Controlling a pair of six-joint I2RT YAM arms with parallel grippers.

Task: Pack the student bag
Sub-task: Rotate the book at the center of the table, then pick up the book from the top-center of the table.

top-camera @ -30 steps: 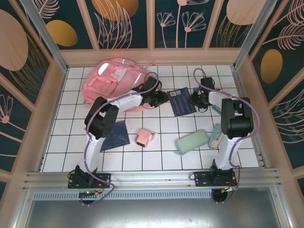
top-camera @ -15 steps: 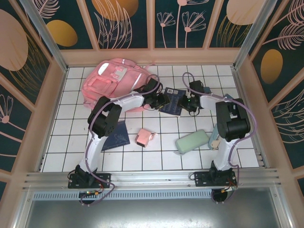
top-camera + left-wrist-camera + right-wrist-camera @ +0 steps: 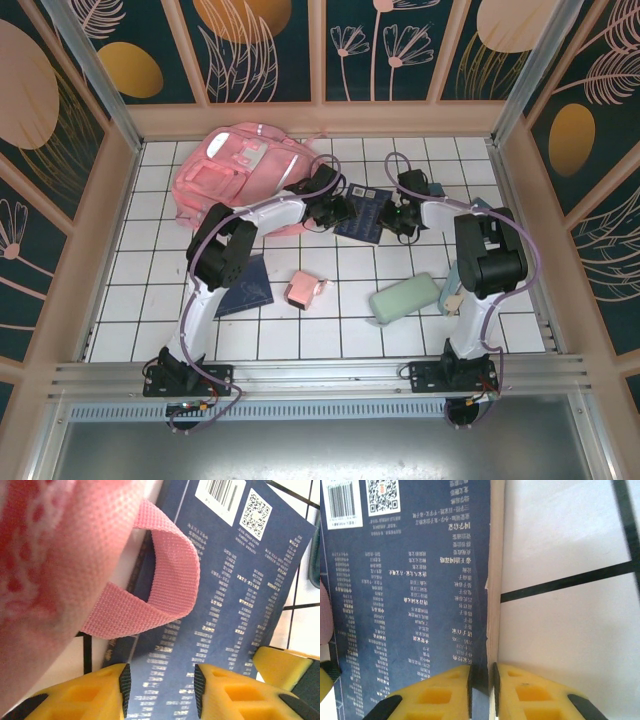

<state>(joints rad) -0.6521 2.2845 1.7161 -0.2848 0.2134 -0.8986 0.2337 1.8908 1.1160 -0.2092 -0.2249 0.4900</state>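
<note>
ok so, the student bag (image 3: pixel 240 170) is found lying flat on the white tiled table (image 3: pixel 330 330), at roughly 10 to 11 o'clock from the table's middle. It's by far the biggest thing there. Its edge is seen just beside a dark blue book (image 3: pixel 364 216), which is laid at about 1 o'clock. A pink strap loop (image 3: pixel 172 575) off the bag is draped over the book's bag-side edge

The right gripper (image 3: pixel 481 672) is closed down on the book. Its yellow fingers (image 3: pixel 525 690) are pinched to a thin slot and the cream page edge is clamped between them, at the book's 3 o'clock side in the top view. The left gripper (image 3: pixel 160 672) is set partly open over the book's opposite side. A clear gap is left between its fingers (image 3: pixel 80 697) and nothing is gripped in it, just the cover seen through

For writing: a white barcode label (image 3: pixel 220 492) and a QR code (image 3: pixel 257 512) are printed at one corner of the cover. Rows of small pale Chinese-style text are run down it, too tiny to be read
</note>
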